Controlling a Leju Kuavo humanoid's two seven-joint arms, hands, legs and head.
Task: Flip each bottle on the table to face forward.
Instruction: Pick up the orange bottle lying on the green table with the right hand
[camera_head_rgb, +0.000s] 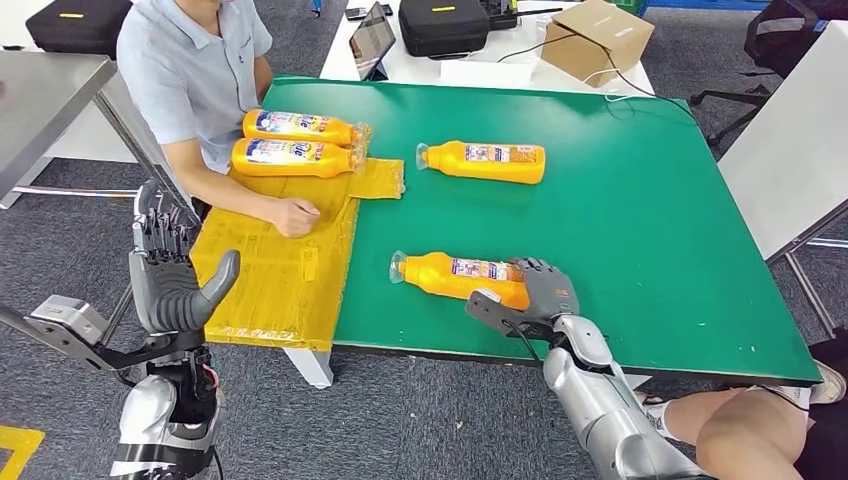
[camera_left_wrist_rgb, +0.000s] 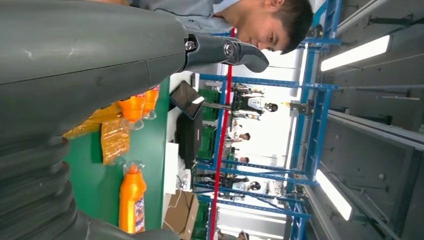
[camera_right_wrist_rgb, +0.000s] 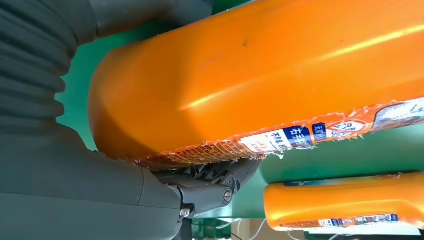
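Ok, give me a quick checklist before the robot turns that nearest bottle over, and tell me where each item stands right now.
1. Right robot hand has the near bottle at its base end: ok, fingers wrap it in the right wrist view.
2. Room to roll on the green table: ok, the far bottle lies well apart.
3. Person's hand out of the way: ok, it rests on the yellow sheet.
4. Left robot hand out of the way: ok, raised off the table's left side, holding nothing.
5. Grip firm enough for the turn: cannot tell.
6. Which label side should face forward: cannot tell.
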